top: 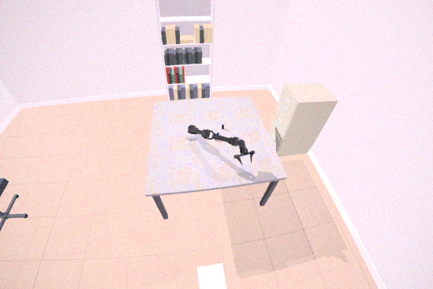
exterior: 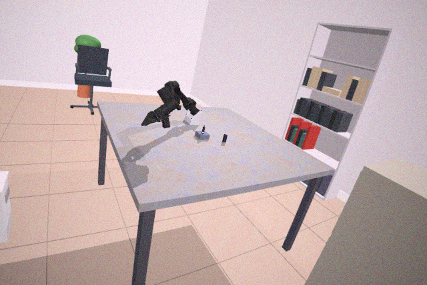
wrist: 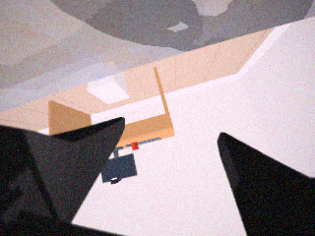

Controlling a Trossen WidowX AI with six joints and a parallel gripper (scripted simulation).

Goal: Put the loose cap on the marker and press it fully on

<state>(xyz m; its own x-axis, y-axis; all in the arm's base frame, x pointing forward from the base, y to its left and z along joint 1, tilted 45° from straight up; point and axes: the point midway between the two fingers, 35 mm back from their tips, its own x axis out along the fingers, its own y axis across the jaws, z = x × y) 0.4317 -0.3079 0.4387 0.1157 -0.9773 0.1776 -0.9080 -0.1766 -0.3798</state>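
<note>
The marker (exterior: 203, 130) (top: 218, 133) stands upright in the blue-grey holder block (exterior: 201, 135), with no cap on it. In the top view the arm hides the block. The black cap (exterior: 225, 137) (top: 222, 126) stands upright on the table (top: 174, 174) (exterior: 220, 167), a short way from the block and apart from it. My gripper (top: 246, 162) (wrist: 170, 129) is wide open with nothing between its fingers. It is raised above the table, well away from both cap and marker. The wrist view shows neither of them.
The arm's links (top: 223, 137) pass close to the marker in the top view. A filing cabinet (top: 304, 121) stands beyond the table's right edge, and a bookshelf (top: 185, 18) (exterior: 351, 45) stands behind it. An office chair (exterior: 92, 63) is away from the table.
</note>
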